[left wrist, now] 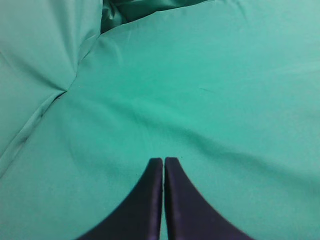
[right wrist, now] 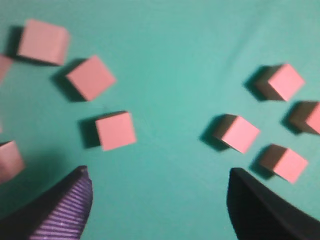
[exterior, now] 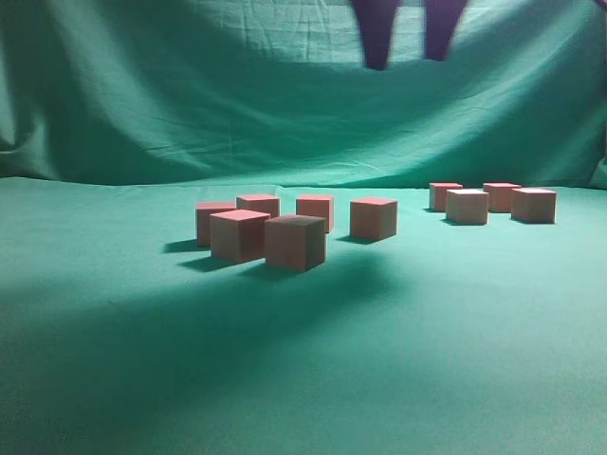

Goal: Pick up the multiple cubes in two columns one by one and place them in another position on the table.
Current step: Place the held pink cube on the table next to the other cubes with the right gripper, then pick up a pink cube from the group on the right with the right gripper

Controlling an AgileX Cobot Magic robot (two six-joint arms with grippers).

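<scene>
Hanging high over the table (exterior: 303,379), the right claw (right wrist: 157,200) is wide open and empty, ready to drop onto another cube. The cubes (exterior: 295,242) sit in two bunches. The left claw (left wrist: 164,172) is closed.

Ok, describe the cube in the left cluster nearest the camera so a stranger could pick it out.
On the teal table, find the left group of six cubes. Take the front cube, rightmost of the near pair. It alone is shadowed, its top dark instead of pink.

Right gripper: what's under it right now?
Under the open right gripper is bare table, with cubes on either side: one left, another right. Nothing is held. The cloth directly beneath each finger is hidden.
</scene>
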